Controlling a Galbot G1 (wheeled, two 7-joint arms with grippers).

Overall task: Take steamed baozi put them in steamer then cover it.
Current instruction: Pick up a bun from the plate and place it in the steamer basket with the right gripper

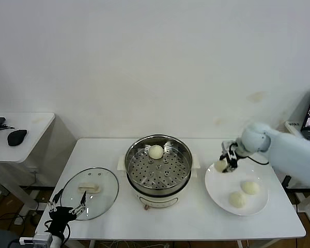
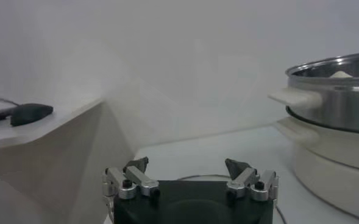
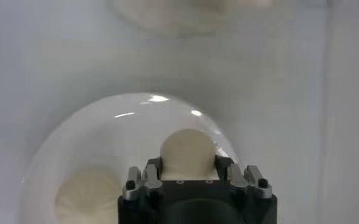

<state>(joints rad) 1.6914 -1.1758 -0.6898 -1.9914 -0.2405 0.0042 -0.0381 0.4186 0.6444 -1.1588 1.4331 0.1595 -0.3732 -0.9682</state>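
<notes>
We see our right gripper point(image 1: 225, 164) closed tight on one baozi point(image 1: 220, 166), holding it just above the far-left rim of the white plate point(image 1: 217, 194). In the right wrist view the bun point(image 3: 187, 153) sits snug between the two jaws, with the plate point(image 3: 75, 140) under it. The steamer point(image 1: 158, 164) stands to the left of that gripper, in the middle of the table point(image 1: 119, 217), so we think the bun must next go sideways to the left and over the shiny rim. The right arm is much nearer the pot than the left one. One baozi in the steamer point(image 1: 156, 152) already rests on the holey tray, toward the back, so the front of the tray has room. Two more buns on the plate point(image 1: 244, 194) still wait. A bun is round, so it has no long side to line up. The glass cover point(image 1: 89, 192) lies flat on the table to the left of the pot, apart from it, its cream handle up. Our left gripper point(image 1: 67, 209) hangs at the front edge of the cover, jaws wide and holding nothing. The table is white and smooth. Behind it is a plain white wall, and a small side table point(image 1: 20, 135) with a dark mouse point(image 1: 16, 137) stands off to the left.
</notes>
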